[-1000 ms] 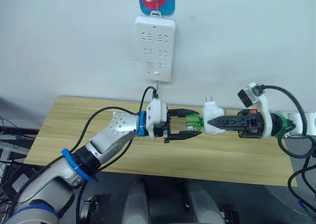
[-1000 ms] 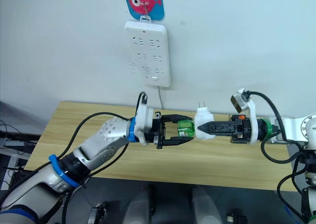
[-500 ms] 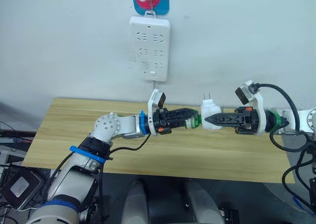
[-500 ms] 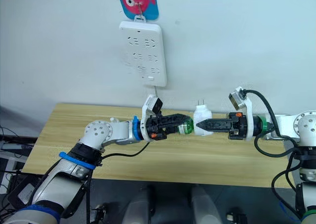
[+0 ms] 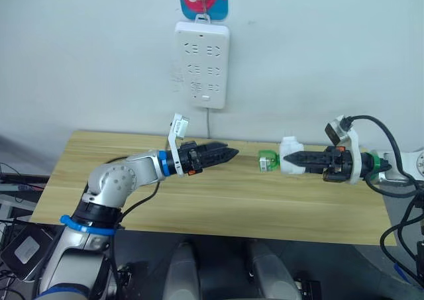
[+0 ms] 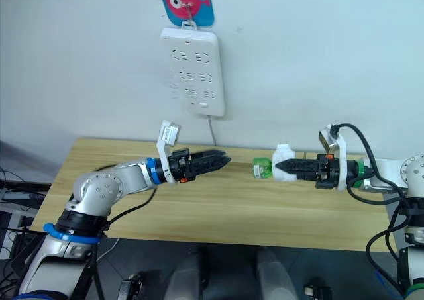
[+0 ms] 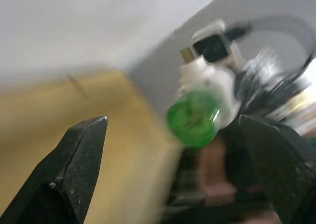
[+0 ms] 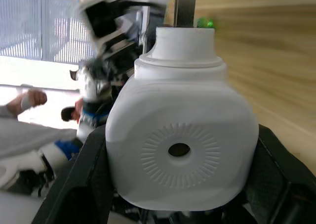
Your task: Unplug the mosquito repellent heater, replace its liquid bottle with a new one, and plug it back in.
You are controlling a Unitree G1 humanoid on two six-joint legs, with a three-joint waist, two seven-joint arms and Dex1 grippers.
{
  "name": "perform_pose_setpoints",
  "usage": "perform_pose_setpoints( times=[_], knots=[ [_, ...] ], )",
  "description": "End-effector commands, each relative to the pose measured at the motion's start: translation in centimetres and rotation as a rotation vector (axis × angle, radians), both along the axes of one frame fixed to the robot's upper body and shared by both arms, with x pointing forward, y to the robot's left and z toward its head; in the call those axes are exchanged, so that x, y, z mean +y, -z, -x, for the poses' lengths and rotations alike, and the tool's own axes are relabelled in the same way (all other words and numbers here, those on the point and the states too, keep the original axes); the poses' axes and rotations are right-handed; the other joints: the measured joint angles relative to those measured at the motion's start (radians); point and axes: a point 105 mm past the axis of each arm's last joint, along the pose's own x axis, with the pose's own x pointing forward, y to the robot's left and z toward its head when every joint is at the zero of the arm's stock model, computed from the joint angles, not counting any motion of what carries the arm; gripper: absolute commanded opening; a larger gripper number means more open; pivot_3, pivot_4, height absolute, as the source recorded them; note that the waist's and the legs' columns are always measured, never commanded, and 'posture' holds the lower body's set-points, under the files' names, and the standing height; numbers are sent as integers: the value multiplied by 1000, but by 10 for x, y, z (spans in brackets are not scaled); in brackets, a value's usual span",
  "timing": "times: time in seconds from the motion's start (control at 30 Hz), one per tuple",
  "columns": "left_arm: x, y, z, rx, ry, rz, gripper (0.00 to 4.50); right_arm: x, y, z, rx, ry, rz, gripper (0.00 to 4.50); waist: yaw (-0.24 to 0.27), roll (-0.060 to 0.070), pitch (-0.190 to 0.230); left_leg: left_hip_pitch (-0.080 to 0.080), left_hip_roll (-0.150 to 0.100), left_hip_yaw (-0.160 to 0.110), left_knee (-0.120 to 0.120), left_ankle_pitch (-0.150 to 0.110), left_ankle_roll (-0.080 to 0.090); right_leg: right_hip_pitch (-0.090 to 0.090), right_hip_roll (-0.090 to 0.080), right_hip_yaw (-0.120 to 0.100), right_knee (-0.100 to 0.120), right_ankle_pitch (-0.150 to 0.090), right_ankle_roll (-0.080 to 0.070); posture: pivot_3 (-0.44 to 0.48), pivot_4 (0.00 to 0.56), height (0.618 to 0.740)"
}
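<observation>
Left eye view shows the right jaws (image 5: 286,159) clamped around the mosquito repellent heater (image 5: 289,155), holding it in the air above the bench (image 5: 199,194), with its liquid bottle (image 5: 267,161), green, sticking out of the end that faces away from the right jaws and toward the left jaws (image 5: 232,151). The power strip (image 5: 202,65) on the wall has none of its sockets taken, so the heater is unplugged.

The left jaws grasp nothing and hang apart from the bottle with a clear gap; in the left wrist view the two black fingers (image 7: 74,155) stand spread wide, and the bottle (image 7: 192,119) lies straight ahead between them but beyond their tips. In the right wrist view the heater (image 8: 180,152) sits square between that arm's fingers, vent hole facing the camera.

The bottle's long axis runs roughly along the line joining the two jaws, so it points at the left jaws. Only the left arm is free to take it. My judgement: the old bottle is still seated, and the next move needs the left jaws to advance along that axis and close on the green body.
</observation>
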Motion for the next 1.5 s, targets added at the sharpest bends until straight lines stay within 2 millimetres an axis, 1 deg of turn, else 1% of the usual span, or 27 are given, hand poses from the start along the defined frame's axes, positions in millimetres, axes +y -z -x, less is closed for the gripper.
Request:
perform_pose_setpoints(
  times=[0.03,0.1,0.13,0.2,0.23,0.3,0.37,0.47,0.63,0.83,1.0,1.1,1.27,1.3,1.4,1.5],
  knots=[
    [-18,-9,18,-668,79,-186,4489,-3,-19,-5,-43,12,-52,2987,5,0,0,0,0,0,0,0,0,1,0,0,-3,0,0,-44,292,740],
    [-21,-6,16,-905,66,-247,4489,-2,-20,-6,-42,7,-51,2987,15,0,0,-1,0,1,-1,0,0,3,-1,1,-9,2,1,-44,292,740],
    [-21,-3,13,-1060,52,-291,4489,0,-21,-7,-43,2,-54,2987,19,0,0,-1,0,2,-1,0,0,4,-1,1,-11,4,-2,-44,292,740],
    [-20,3,9,-1280,38,-349,4489,3,-23,-7,-44,-11,-61,2987,20,0,0,-1,0,3,-1,0,1,4,-2,2,-13,5,-2,-43,285,740],
    [-21,5,7,-1356,30,-361,4489,5,-24,-6,-45,-22,-65,2987,20,0,0,-2,0,2,-1,-1,1,3,-2,2,-13,5,-2,-43,285,740],
    [-23,6,4,-1459,29,-361,4489,8,-24,-4,-46,-41,-66,2987,21,0,0,-3,0,2,-2,-1,1,2,-2,2,-12,5,-2,-43,282,740],
    [-27,3,2,-1532,10,-345,4489,11,-24,-1,-46,-61,-63,2987,21,0,0,-7,0,2,-2,-1,1,0,-2,1,-12,5,-2,-43,282,740],
    [-36,4,2,-1599,26,-320,4489,15,-25,3,-50,-89,-66,2987,21,0,0,-9,0,0,-1,-1,1,-2,-2,-1,-11,6,-1,-44,279,740],
    [-46,3,4,-1671,37,-275,4489,19,-26,7,-54,-110,-71,2987,20,1,-1,-9,0,-1,-1,-1,1,-2,-2,-2,-10,6,-1,-48,274,740],
    [-55,1,8,-1714,42,-224,4489,22,-27,8,-56,-118,-76,2987,19,1,-1,-9,0,-1,0,-1,1,-2,-2,-2,-9,6,-1,-53,273,740],
    [-56,-3,9,-1732,33,-189,4489,22,-28,8,-56,-114,-81,2987,18,1,-1,-9,0,-1,0,-1,1,-1,-2,-2,-9,6,0,-58,275,740],
    [-55,-1,11,-1731,43,-180,3926,21,-28,9,-54,-111,-89,2987,18,1,-1,-9,0,-1,0,-1,1,-1,-2,-2,-9,6,0,-58,275,740],
    [-55,-1,11,-1715,43,-170,2341,22,-28,12,-51,-117,-97,2987,18,1,-1,-9,0,-1,0,-1,1,-1,-2,-2,-9,6,0,-58,275,740],
    [-55,-2,11,-1709,40,-162,2251,22,-28,12,-50,-118,-98,2987,18,1,-1,-9,0,-1,0,-1,1,-1,-2,-2,-9,6,0,-58,275,740],
    [-59,-3,16,-1655,57,-108,2252,23,-28,14,-50,-126,-90,2987,18,1,-1,-9,-1,-1,0,-1,1,-1,-2,-2,-9,6,0,-63,281,740],
    [-64,-9,21,-1460,70,-50,2252,23,-25,19,-54,-148,-53,2987,17,1,-1,-9,0,-1,0,-1,1,-1,-2,-2,-8,6,0,-63,286,740]
  ],
)
